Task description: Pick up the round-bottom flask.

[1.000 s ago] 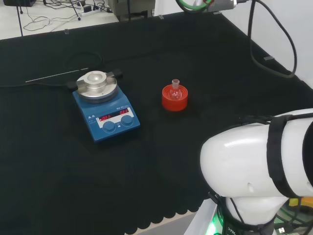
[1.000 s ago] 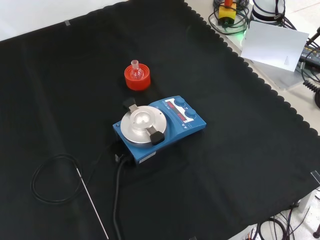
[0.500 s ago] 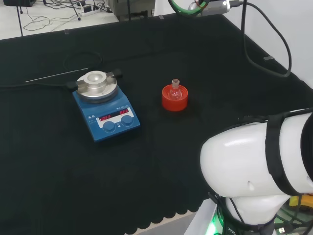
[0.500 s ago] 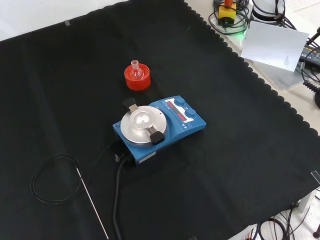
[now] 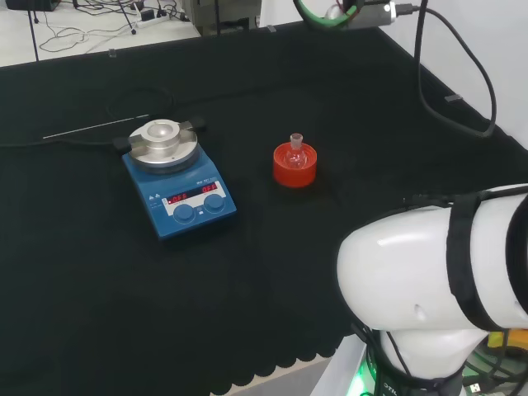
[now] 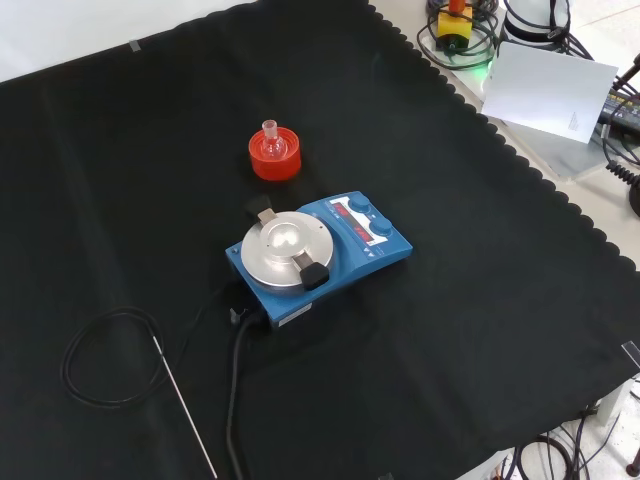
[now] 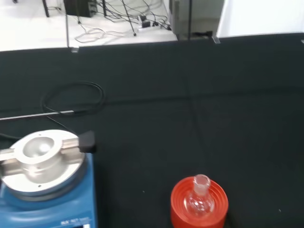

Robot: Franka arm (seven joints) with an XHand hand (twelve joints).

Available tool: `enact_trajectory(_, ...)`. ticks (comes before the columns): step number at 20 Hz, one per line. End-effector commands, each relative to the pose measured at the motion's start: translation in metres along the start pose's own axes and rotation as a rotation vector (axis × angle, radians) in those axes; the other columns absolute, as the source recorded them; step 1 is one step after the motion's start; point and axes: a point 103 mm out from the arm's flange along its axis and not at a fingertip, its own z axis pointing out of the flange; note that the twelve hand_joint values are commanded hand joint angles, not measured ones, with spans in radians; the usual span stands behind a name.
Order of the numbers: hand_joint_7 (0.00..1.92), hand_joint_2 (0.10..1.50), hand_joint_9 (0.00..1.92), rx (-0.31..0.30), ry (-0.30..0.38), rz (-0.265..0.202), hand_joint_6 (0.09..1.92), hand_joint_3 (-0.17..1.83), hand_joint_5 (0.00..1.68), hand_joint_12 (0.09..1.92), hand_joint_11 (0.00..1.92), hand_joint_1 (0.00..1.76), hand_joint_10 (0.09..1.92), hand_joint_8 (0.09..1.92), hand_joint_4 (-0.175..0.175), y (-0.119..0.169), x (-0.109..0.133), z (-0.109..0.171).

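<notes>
A small clear round-bottom flask (image 5: 295,150) stands upright, neck up, in a red ribbed ring stand (image 5: 294,171) near the middle of the black cloth. In the front view the flask (image 6: 271,144) and its stand (image 6: 274,164) sit just beyond the blue stirrer. The wrist view looks down on the flask (image 7: 199,198) in its stand (image 7: 183,209) from some way off and above. Nothing touches the flask.
A blue magnetic stirrer (image 5: 183,198) with a silver top plate (image 6: 285,246) stands left of the flask in the head view. A thin metal rod (image 6: 186,410) and a looped black cable (image 6: 85,365) lie beyond it. The arm's white link (image 5: 429,280) is at lower right.
At the top of the head view the arm's cables and end part have shifted a little, and the white link has moved slightly. The flask, stand and stirrer are unmoved.
</notes>
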Motion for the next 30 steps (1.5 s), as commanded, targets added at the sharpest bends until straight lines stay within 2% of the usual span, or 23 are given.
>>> enact_trajectory(1,0.06,1.24,0.19,0.044,0.012,0.07,0.35,0.35,0.33,1.36,0.0,0.22,0.69,0.59,-0.016,0.029,-0.035,0.038)
enact_trajectory(8,0.08,1.24,0.2,0.082,0.071,0.09,0.34,0.33,0.34,1.36,0.0,0.24,0.69,0.59,-0.018,0.081,-0.073,0.084)
enact_trajectory(13,0.08,1.24,0.21,0.119,0.096,0.111,0.34,0.33,0.35,1.39,0.01,0.24,0.69,0.6,-0.021,0.106,-0.1,0.118)
enact_trajectory(19,0.1,1.23,0.25,0.143,0.123,0.12,0.34,0.3,0.38,1.4,0.04,0.32,0.7,0.61,-0.026,0.121,-0.115,0.161)
enact_trajectory(26,0.15,1.13,0.33,0.188,0.146,0.131,0.37,0.27,0.46,1.4,0.06,0.51,0.71,0.63,-0.042,0.123,-0.119,0.214)
enact_trajectory(30,0.16,1.05,0.35,0.205,0.158,0.133,0.33,0.32,0.47,1.4,0.07,0.57,0.7,0.64,-0.044,0.124,-0.119,0.242)
